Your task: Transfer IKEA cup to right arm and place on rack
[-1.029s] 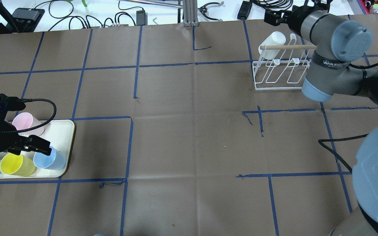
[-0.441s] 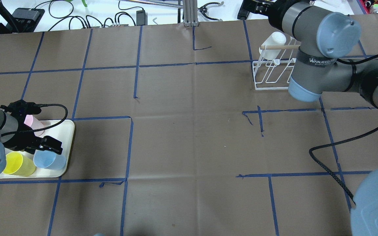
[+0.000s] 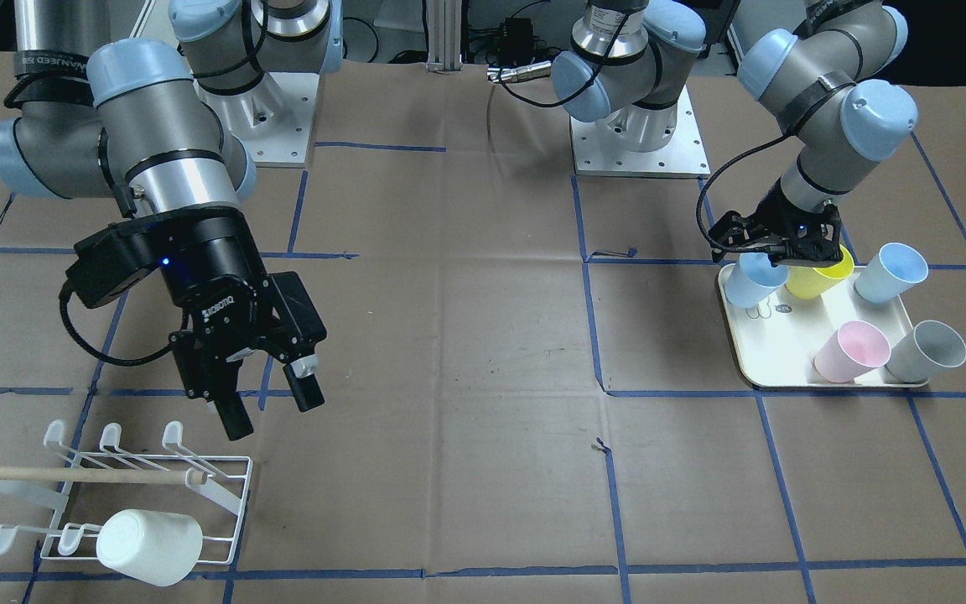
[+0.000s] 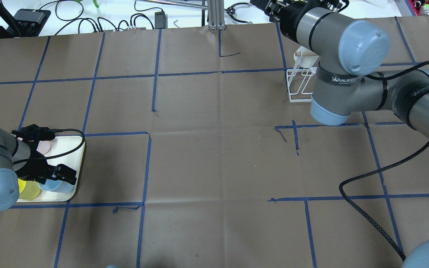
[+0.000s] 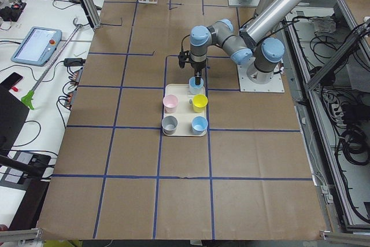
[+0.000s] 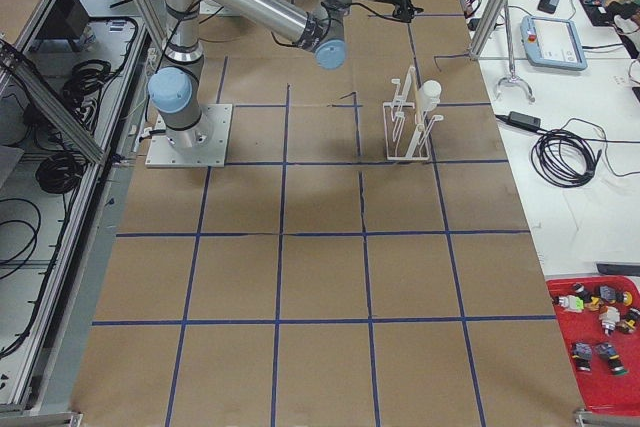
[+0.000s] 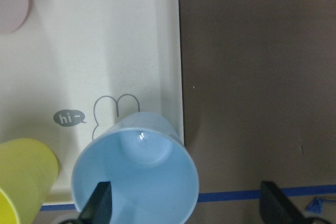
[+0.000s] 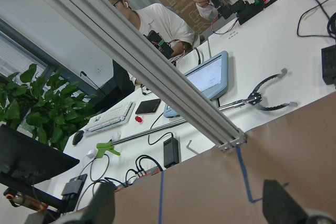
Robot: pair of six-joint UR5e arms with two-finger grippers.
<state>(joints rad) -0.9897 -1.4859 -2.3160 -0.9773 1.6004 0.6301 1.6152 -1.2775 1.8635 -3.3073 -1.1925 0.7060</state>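
A light blue cup point(image 3: 747, 281) lies tilted at the near corner of the cream tray point(image 3: 785, 335). My left gripper point(image 3: 776, 252) is open right over it. In the left wrist view one fingertip point(image 7: 100, 203) sits inside the cup's mouth point(image 7: 136, 182) and the other stands outside, beside the tray. My right gripper point(image 3: 269, 403) is open and empty, hanging above the table just next to the white wire rack point(image 3: 148, 470). A white cup point(image 3: 148, 545) is on one of the rack's prongs. In the overhead view the right arm hides most of the rack point(image 4: 300, 85).
The tray also holds a yellow cup point(image 3: 818, 277), a second light blue cup point(image 3: 890, 273), a pink cup point(image 3: 852, 351) and a grey cup point(image 3: 926, 351). Brown paper with blue tape lines covers the table. Cables, a tablet and people are beyond the far edge.
My left gripper has come almost straight down onto the light blue cup. My right arm has swung leftward in the overhead view, now covering most of the rack.
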